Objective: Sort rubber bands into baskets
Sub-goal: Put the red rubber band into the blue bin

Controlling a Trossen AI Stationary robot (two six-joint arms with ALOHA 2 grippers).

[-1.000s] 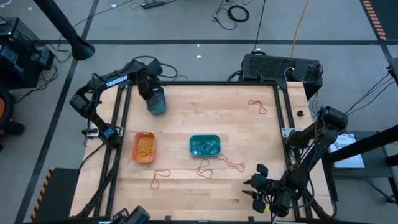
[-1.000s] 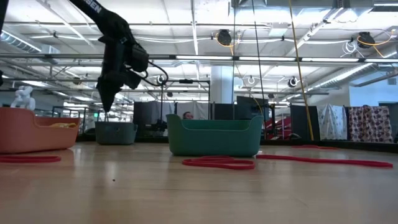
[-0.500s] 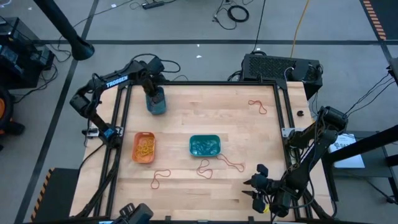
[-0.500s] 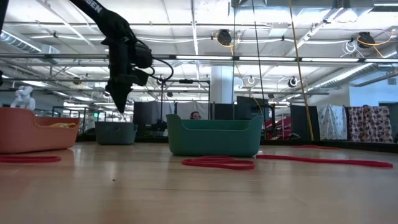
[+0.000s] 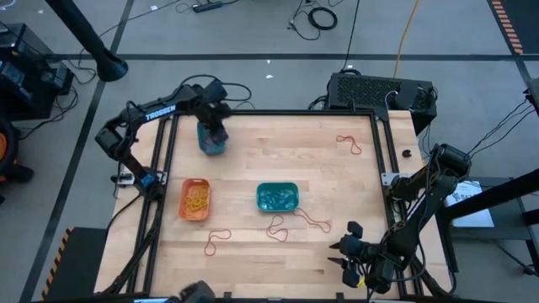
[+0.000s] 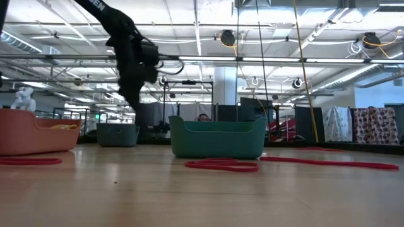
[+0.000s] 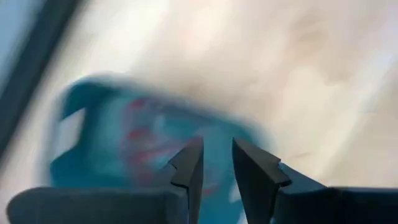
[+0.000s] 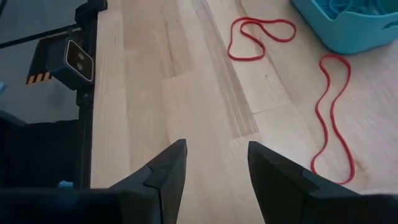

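My left gripper hangs above the dark blue basket at the table's far left. Its fingers point down with a narrow gap and nothing between them. In the blurred left wrist view, red rubber bands lie inside that basket. The orange basket holds yellow bands and the teal basket holds blue-green ones. Loose red bands lie on the wood. My right gripper waits open at the near right.
Black frame rails run along the table's left and right sides. A black box stands behind the far right corner. Bare wood lies between the baskets and the far right band. In the low view a person shows beyond the teal basket.
My left gripper has moved a little toward the table's right, from beside the blue basket's far left corner to above it, and has tipped to point a little less steeply down. My right gripper has kept still.
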